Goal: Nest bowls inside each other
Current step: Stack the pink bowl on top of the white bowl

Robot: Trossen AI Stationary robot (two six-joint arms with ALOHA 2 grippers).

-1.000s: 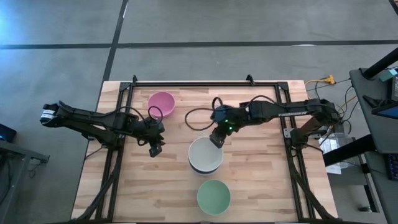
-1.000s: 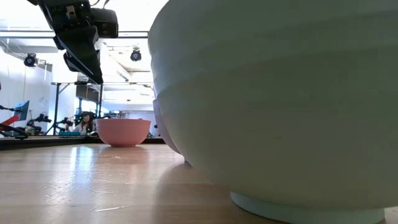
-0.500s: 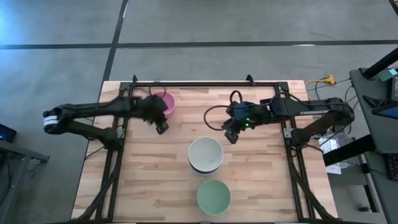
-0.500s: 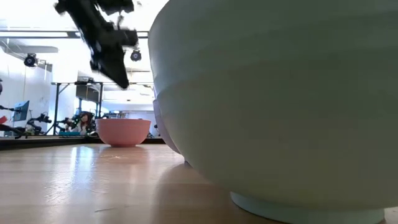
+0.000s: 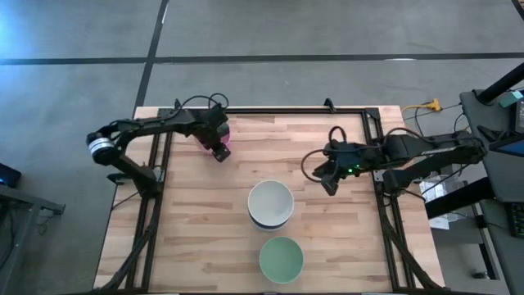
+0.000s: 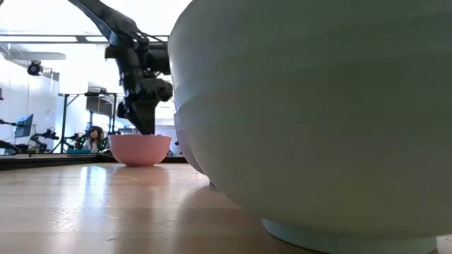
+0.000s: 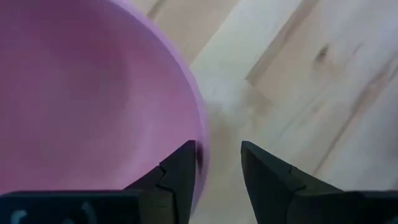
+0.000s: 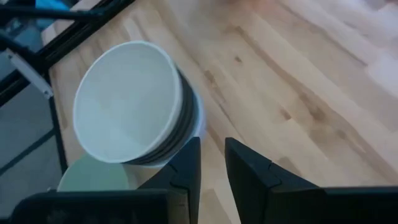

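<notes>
Wooden table point(image 5: 205, 229) with black frame rails at the edges; three bowl sites on it. Largest: nested stack point(image 5: 271, 205) near table centre, white bowl on top, dark rims beneath it showing in the right wrist view point(image 8: 134, 112), a pale bluish one lowest as far as can be told. Mint green bowl point(image 5: 282, 259) alone toward the near edge, just beside the stack, not touching. Pink bowl point(image 5: 211, 133) alone at the far left corner, well apart from the stack. Step in hand, as judged: pickup of the pink bowl. Left gripper point(image 5: 219, 149) down at that bowl's rim, jaws open with a clear gap, one finger point(image 7: 180, 177) inside the rim, the other outside over bare wood; nothing clamped yet. Next move calls for closing on the rim wall, a lift clear of the table, carry across to the stack, and a level drop into the white bowl. Right gripper point(image 5: 327, 182) over bare wood beside the stack, near the right rail, jaws narrowly parted, holding nothing. No brand, label or readable writing found on the bowls, arms or table.
</notes>
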